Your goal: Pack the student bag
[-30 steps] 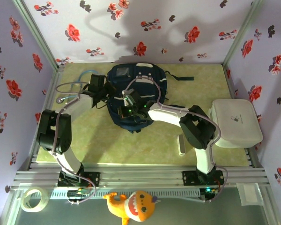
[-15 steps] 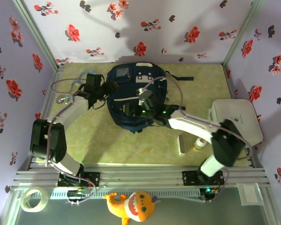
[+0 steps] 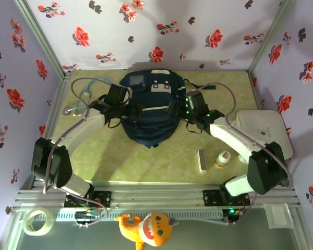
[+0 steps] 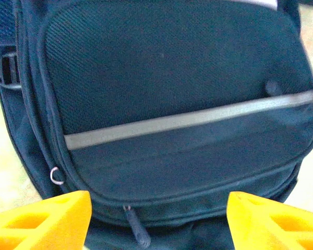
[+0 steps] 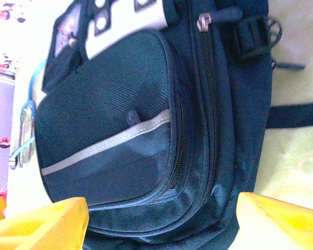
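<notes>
The student bag (image 3: 148, 120) takes the middle of the counter (image 3: 161, 164). The left end effector (image 3: 134, 110) and right end effector (image 3: 173, 108) stand close at its sides, jaws wide apart. The near counter strip is free. A white case (image 3: 263, 135), a bottle (image 3: 223, 158) and a stethoscope (image 3: 78, 99) block the edges.

Yellow-green table (image 3: 94, 161) with a few bits on it

The bag (image 3: 148, 125) lies mid-table toward the back, with a stethoscope (image 3: 68, 110) near its left side. There's a white case (image 3: 263, 136) at the right edge, and a white stick (image 3: 202, 160) and small bottle (image 3: 223, 159) side by side front right.
</notes>
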### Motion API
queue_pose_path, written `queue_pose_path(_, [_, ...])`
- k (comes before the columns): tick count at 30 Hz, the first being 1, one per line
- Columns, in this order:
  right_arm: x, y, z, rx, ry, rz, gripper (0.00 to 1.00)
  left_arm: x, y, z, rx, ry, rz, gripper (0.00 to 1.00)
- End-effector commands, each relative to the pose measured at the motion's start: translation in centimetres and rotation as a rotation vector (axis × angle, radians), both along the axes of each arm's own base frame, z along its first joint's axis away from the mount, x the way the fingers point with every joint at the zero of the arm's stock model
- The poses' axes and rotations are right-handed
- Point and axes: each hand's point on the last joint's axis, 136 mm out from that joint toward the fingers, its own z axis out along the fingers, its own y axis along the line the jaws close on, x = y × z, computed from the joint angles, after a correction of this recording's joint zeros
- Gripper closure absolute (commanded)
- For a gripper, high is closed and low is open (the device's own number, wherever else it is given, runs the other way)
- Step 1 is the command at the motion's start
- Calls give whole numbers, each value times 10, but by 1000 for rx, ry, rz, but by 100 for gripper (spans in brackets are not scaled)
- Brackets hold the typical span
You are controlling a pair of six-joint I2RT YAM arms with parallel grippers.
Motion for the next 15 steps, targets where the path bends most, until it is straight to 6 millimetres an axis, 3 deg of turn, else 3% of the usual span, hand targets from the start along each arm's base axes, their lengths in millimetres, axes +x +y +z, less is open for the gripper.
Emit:
queue_pose_path(1, [7,14,-4,55,74,0,28,-19,4,-9,75,28,-41,35])
queue_pose_path(8, [27,24,-19,21,99,16,41,-30,0,-37,120,104,3,54])
queue_pose_path(15, [34,29,-27,16,115,30,45,-32,3,-60,162,190,53,58])
